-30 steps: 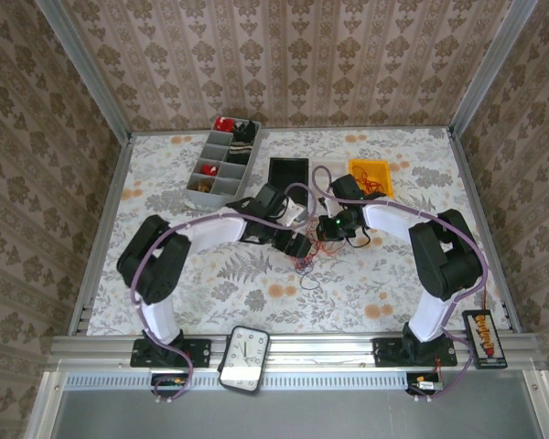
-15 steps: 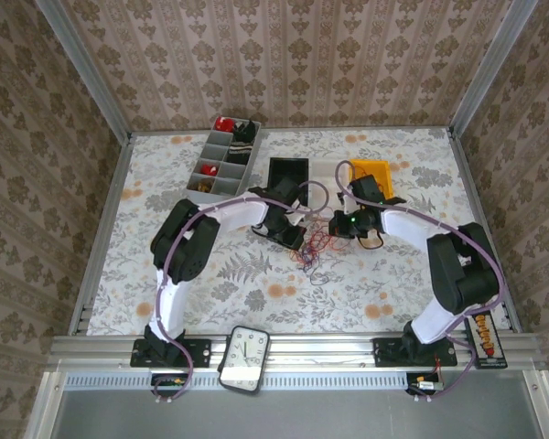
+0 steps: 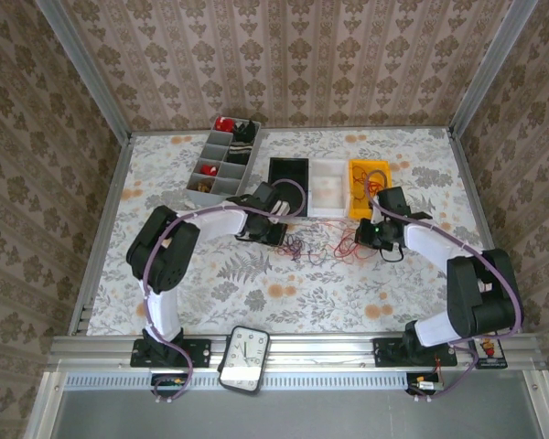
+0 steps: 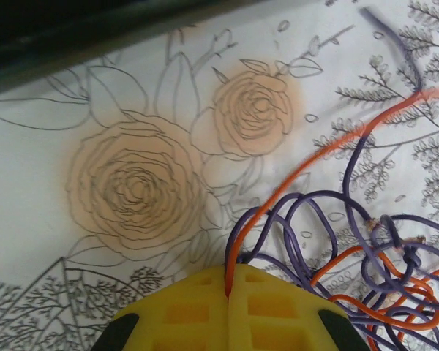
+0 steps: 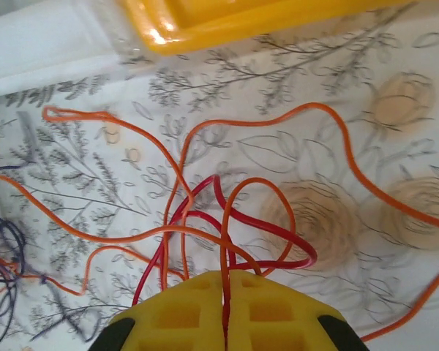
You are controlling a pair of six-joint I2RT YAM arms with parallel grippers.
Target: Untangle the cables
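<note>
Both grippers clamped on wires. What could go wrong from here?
1. Left gripper pinches the orange cable right at the fingertips; it may slip under tension.
2. Purple cables loop around it; pulling could tighten the knot rather than free it.
3. Right gripper holds an orange strand crossed by a red cable; that may drag along.

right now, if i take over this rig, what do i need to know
Left gripper: shut on an orange strand, next to the purple-orange knot.
Right gripper: shut on an orange loop, with a red cable crossing it.
The cables lie mid-table, strung between the two grippers.
Done: the tangle is spread out somewhat.
Left: no cable is free yet; purple, orange and red need separating.
</note>
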